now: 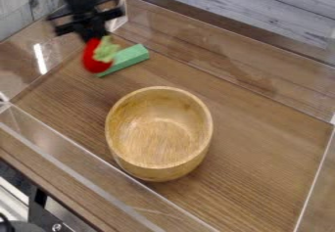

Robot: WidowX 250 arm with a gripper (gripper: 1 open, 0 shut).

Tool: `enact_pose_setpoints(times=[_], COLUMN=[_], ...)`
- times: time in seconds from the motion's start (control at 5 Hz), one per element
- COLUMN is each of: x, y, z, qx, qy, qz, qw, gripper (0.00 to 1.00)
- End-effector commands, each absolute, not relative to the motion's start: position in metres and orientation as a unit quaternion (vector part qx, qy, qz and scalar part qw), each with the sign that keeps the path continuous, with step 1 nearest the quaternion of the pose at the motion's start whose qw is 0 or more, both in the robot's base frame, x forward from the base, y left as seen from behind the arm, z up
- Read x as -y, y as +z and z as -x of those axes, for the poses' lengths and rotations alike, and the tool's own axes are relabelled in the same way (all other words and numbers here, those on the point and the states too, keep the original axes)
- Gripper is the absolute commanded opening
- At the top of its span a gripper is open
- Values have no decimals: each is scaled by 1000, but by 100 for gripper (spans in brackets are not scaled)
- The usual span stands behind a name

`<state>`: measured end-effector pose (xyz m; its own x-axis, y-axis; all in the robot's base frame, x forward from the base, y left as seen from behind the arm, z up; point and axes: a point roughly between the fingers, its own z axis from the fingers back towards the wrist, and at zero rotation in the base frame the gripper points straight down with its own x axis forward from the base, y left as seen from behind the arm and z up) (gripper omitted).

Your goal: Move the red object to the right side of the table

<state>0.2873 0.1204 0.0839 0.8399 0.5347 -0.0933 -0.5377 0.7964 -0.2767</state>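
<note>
The red object (97, 55), a small red ball with a light-green leafy piece, hangs above the table (262, 109) at the upper left, in front of the flat green block. My black gripper (92, 42) comes down from the top edge and is shut on the red object's top. Motion blur smears the fingers. The ball is off the wood and partly overlaps the block in this view.
A flat green rectangular block (127, 58) lies just right of the held ball. A large wooden bowl (160, 131) stands in the middle. Low clear acrylic walls (53, 148) border the tabletop; a clear corner piece sits at the top left.
</note>
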Motion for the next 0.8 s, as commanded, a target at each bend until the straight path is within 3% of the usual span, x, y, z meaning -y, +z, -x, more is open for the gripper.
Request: enact_pose_setpoints(times=[0.0, 0.4, 0.6], x=[-77, 24, 69], y=[112, 121, 109], z=[-310, -289, -291], qx=[24, -3, -23], qy=[172, 30, -68], qz=[143, 152, 150], qw=[974, 988, 986], gripper=[0, 0, 0])
